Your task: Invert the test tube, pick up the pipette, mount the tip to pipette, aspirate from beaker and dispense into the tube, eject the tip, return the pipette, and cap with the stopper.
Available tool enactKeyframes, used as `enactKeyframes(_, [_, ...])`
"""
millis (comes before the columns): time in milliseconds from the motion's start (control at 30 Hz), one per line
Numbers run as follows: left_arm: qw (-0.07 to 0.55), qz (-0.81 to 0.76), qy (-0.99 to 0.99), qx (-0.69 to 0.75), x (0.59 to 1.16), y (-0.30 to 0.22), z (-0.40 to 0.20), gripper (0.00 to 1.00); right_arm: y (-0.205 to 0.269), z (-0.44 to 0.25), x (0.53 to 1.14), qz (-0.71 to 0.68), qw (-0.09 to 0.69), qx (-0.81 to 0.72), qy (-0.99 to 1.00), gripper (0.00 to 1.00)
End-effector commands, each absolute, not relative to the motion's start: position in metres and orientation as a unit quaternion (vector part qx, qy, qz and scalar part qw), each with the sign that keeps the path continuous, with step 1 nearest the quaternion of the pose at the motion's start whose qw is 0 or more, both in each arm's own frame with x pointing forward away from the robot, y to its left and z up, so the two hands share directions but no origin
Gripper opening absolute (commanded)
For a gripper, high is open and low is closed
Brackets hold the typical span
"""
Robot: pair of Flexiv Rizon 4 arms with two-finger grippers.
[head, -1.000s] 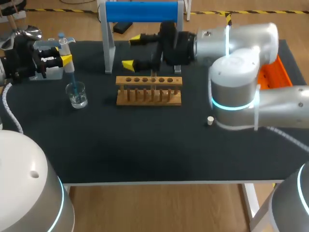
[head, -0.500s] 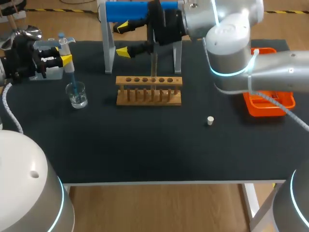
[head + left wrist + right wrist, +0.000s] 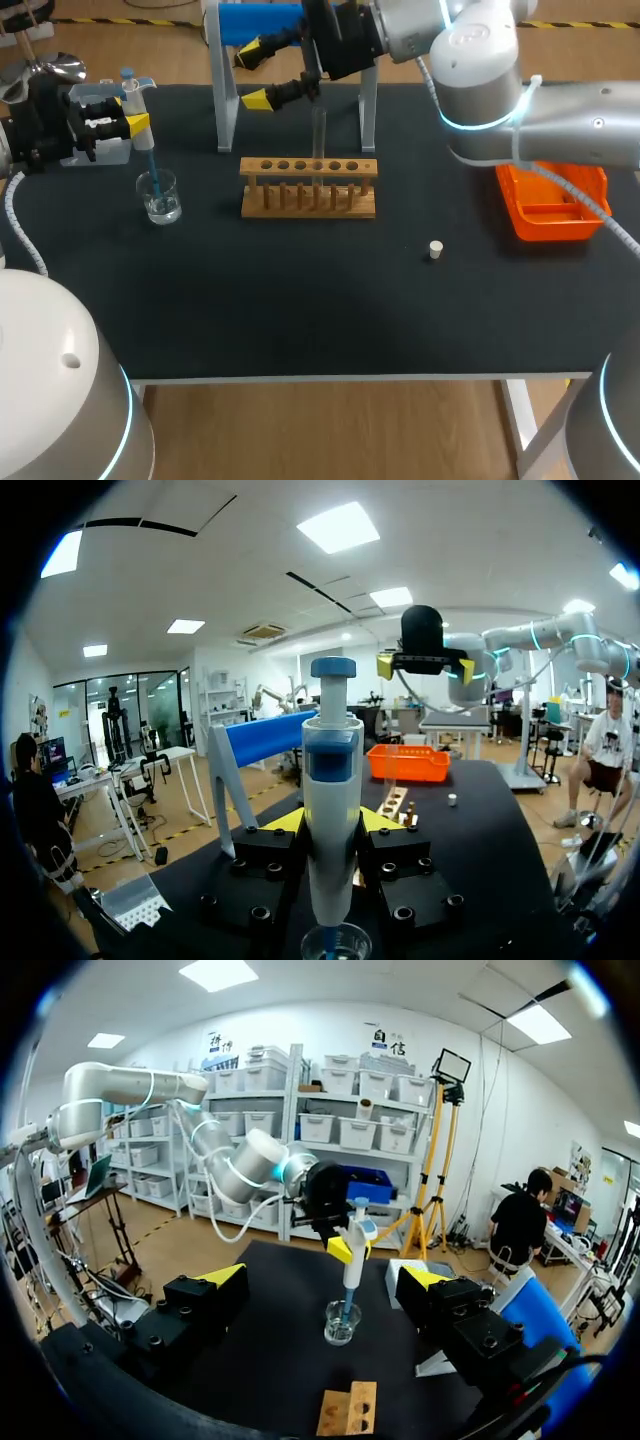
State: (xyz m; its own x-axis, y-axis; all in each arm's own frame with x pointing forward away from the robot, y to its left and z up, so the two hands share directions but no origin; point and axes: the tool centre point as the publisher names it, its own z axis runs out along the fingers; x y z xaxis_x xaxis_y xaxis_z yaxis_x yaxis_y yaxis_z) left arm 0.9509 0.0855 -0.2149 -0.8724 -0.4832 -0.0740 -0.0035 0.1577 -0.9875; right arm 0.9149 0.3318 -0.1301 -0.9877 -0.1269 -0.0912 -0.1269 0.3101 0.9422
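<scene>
On the black table (image 3: 300,300), the left gripper (image 3: 332,822) is clenching the pipette (image 3: 133,98) over the beaker (image 3: 160,196), nine o'clock of the rack (image 3: 308,187); the right gripper (image 3: 255,74) is hanging released, ten o'clock of the racked test tube (image 3: 319,135).

Legible print — 自信 on the wall

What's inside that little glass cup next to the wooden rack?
The blue tip of the pipette pokes down into the beaker. The glass is see-through, so I can't tell from these pictures how much liquid is in it.
</scene>
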Motion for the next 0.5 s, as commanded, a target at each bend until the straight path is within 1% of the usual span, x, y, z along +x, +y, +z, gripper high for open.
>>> enactKeyframes(33, [0.192, -0.627, 0.736, -0.165, 0.950, 0.086, -0.215, 0.00, 0.347, -0.127, 0.923, -0.585, -0.001, 0.083, -0.807, 0.79])
enactKeyframes(67, [0.192, -0.627, 0.736, -0.165, 0.950, 0.086, -0.215, 0.00, 0.350, -0.125, 0.924, -0.585, -0.003, 0.085, -0.806, 0.38])
enactKeyframes(100, [0.192, -0.627, 0.736, -0.165, 0.950, 0.086, -0.215, 0.00, 0.352, -0.123, 0.925, -0.587, -0.004, 0.087, -0.805, 0.00])
enactKeyframes(500, [0.192, -0.627, 0.736, -0.165, 0.950, 0.086, -0.215, 0.00, 0.392, -0.102, 0.935, -0.574, -0.001, 0.101, -0.813, 0.00])
